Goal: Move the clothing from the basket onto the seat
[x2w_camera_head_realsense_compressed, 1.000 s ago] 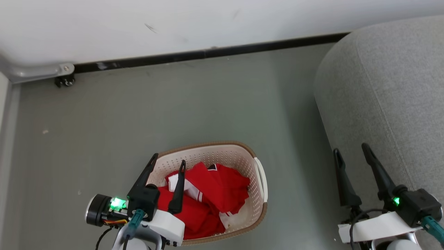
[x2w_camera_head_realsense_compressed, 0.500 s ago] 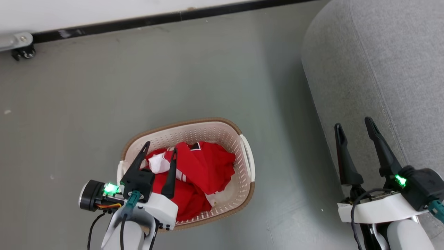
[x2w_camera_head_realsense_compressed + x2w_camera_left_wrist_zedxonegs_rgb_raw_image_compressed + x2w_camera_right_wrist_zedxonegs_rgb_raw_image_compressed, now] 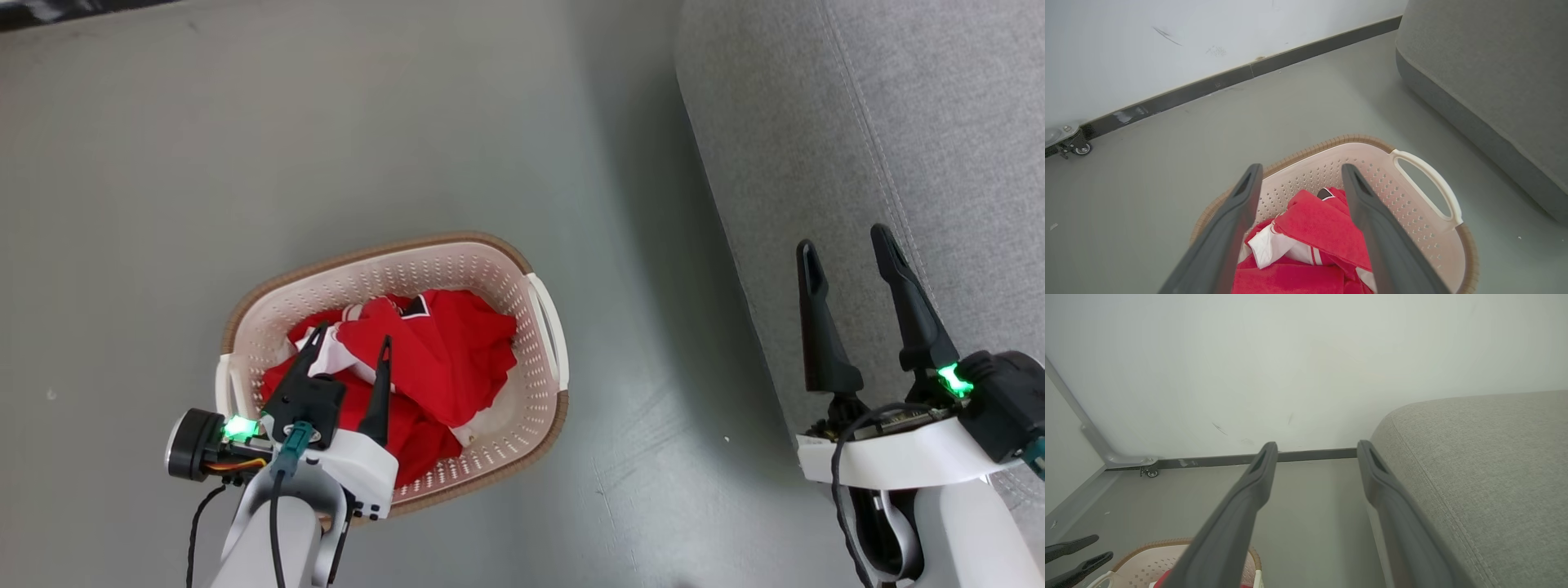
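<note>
- Clothing point(image 3: 445, 359), red, lies piled in basket point(image 3: 375, 249) on floor point(image 3: 245, 122).
- Left tool point(image 3: 353, 336): fingers apart, over the pile, gripping nothing.
- Right tool point(image 3: 843, 238): fingers apart, empty, at seat point(image 3: 898, 122) edge.

- Grey floor point(image 3: 286, 139) below the wall point(image 3: 1306, 355).
- Black baseboard point(image 3: 1216, 83) along the wall's foot.
- Caster point(image 3: 1082, 149) against the wall.
- Dark scuff point(image 3: 1164, 33) on the wall.

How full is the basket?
Partly full: red clothing lies piled inside the basket, below its rim, with bare perforated wall showing above it.
</note>
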You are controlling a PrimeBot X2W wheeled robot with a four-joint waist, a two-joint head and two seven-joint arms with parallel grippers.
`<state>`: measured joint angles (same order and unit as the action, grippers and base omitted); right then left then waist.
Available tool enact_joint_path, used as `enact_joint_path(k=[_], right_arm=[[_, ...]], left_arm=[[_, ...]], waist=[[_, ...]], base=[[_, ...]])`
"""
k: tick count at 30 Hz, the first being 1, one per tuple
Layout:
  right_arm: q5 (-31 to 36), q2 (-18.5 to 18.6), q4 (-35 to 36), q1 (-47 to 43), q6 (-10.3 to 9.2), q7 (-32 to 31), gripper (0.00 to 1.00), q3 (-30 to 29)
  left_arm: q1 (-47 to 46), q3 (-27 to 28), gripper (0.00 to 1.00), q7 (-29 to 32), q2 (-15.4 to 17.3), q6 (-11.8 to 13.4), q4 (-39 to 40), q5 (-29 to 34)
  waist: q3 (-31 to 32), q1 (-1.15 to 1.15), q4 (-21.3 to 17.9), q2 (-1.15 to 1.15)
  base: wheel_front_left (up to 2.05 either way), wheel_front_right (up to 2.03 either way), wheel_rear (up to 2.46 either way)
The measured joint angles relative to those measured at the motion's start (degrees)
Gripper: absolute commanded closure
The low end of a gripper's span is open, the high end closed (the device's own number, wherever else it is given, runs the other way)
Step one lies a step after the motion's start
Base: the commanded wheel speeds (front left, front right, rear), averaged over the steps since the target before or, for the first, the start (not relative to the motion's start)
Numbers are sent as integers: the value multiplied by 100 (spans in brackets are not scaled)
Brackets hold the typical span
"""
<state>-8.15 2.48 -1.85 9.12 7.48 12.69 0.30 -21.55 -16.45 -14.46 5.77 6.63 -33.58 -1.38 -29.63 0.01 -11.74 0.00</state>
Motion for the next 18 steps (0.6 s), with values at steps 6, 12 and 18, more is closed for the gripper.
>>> enact_joint_path(k=[6,12,18], right_arm=[[-44,0,-11,175,0,52,0,35],[-103,0,-37,285,0,93,0,99],[-182,0,-96,472,0,100,0,200]], left_arm=[[-160,45,0,0,44,0,-210,0],[-298,81,0,0,81,1,-460,-3],[-464,115,0,0,96,2,-742,-11]], waist=[[-258,0,-143,0],[-502,0,-273,0],[-811,0,-421,0]], base=[[0,0,0],[0,0,0],[0,0,0]])
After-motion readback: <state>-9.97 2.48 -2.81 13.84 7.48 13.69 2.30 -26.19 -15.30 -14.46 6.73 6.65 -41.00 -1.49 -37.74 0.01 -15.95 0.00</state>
